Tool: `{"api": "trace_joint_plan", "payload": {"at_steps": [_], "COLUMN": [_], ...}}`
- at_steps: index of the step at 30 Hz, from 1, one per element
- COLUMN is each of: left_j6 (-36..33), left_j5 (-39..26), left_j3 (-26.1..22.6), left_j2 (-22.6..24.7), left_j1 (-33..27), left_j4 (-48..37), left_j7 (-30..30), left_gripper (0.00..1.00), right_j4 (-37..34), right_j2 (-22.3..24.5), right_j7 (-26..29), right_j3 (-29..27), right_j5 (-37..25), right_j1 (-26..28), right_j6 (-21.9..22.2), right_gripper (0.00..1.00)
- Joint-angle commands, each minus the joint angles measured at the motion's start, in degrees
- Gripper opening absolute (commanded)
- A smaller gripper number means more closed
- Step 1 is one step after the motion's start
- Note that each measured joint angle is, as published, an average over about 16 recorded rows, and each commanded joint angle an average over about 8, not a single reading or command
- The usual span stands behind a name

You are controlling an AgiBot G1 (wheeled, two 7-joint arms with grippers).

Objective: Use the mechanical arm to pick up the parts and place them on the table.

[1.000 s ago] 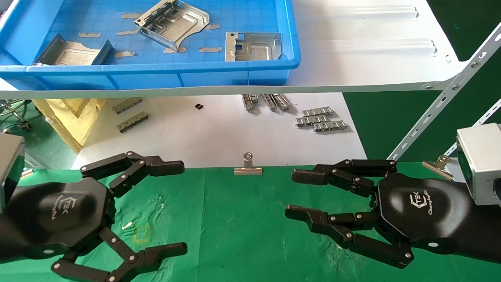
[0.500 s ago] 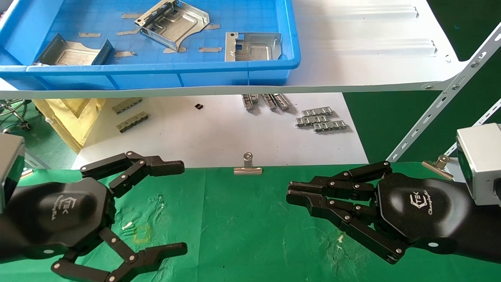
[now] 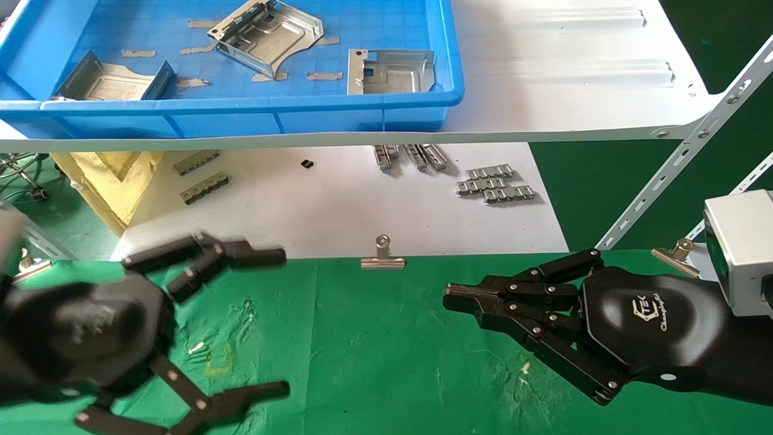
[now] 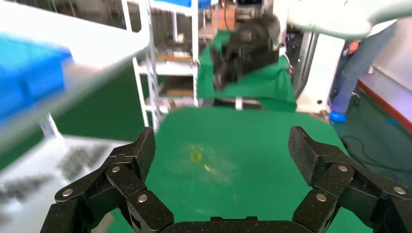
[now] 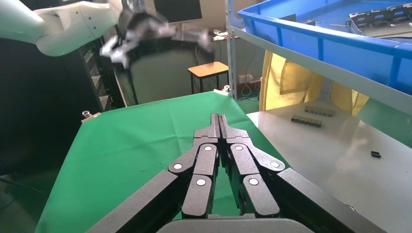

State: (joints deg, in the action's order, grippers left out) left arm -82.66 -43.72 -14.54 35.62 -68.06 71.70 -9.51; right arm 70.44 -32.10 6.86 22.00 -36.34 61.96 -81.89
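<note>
Right tool (image 3: 459, 302) is over the right half of the green desk (image 3: 374, 350), fingers (image 3: 531, 296) pressed together in a closed wedge w/ nothing between them; right wrist view shows the fingertips (image 5: 218, 127) meeting tip to tip. Left tool (image 3: 284, 323) is at the desk's near left corner, spread wide open, nothing in it; its fingers (image 4: 131, 160) stand well apart in the left wrist view, bare cloth between. None of the parts are on the desk: three metal plates sit in the blue bin (image 3: 362, 103) on the white shelf (image 3: 574, 90) beyond the desk's far edge. One plate (image 3: 266, 33) is tilted near the bin's middle, a 2nd (image 3: 389, 71) lies flat at the bin's near right corner, a 3rd (image 3: 112, 78) at its near left. A binder clip (image 3: 382, 257) grips the desk's far edge about midway, another clip (image 3: 673, 254) at the far right corner. Small ridged strips (image 3: 495, 183) lie on the white sheet (image 3: 338, 205) under the shelf, past the far edge.
</note>
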Motion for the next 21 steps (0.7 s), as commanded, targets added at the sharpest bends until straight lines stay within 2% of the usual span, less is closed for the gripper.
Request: {"api": "trace_joint_plan", "payload": {"at_steps": [1,7,15,21], "left_j6": [0.41,8.72,20.91,26.14], "left_j5": [0.1,-6.4,-18.19,-24.93], "left_j3": [0.77,-0.24,-5.34,-8.97], "left_j2": [-0.31,3.36,14.09,20.32], "left_j1": [-1.2,-11.14,-25.17,-33.48], "left_j4": [0.15,-4.72,-18.06,-28.61], "left_j7": [0.57,-0.28,-0.61,-0.59], "left_gripper": [1.0,1.0,1.0,1.0], "right_j4": [0.0,0.0,0.0,0.0], "right_j2": [0.0,0.0,0.0,0.0], "right_j7": [0.0,0.0,0.0,0.0], "right_j3": [0.0,0.0,0.0,0.0], "right_j5": [0.0,0.0,0.0,0.0], "right_j1": [0.0,0.0,0.0,0.0], "right_j6": [0.0,0.0,0.0,0.0], "right_gripper": [0.0,0.0,0.0,0.0]}}
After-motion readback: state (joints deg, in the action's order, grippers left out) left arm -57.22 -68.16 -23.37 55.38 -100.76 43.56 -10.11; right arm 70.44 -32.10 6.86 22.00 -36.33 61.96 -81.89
